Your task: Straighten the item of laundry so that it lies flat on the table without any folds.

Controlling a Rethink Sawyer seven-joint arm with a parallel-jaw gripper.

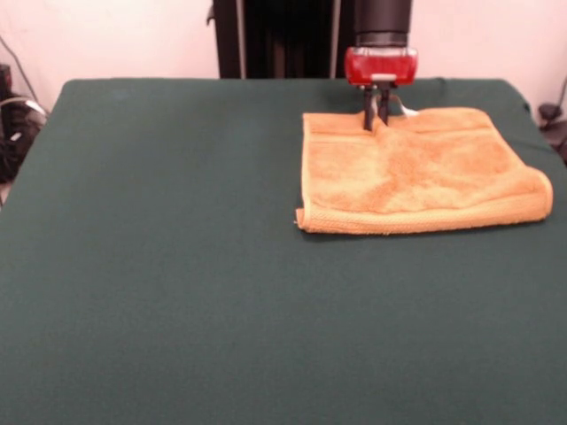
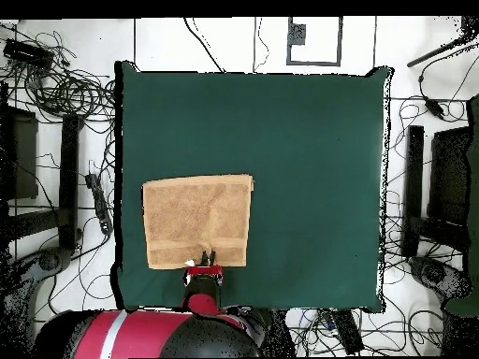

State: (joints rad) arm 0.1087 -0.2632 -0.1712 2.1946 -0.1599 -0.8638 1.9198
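Towel (image 1: 421, 173) orange-tan, folded double, gripper (image 1: 376, 119) pinching its puckered far edge

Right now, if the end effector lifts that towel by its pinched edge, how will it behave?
Likely floppy: the terry towel puckers at the end effector. Probably drapes rather than holding its shape, since its doubled edge sags softly. Likely drags on the table cloth instead of sliding freely.

Towel (image 1: 416, 173) on green table (image 1: 177, 266)
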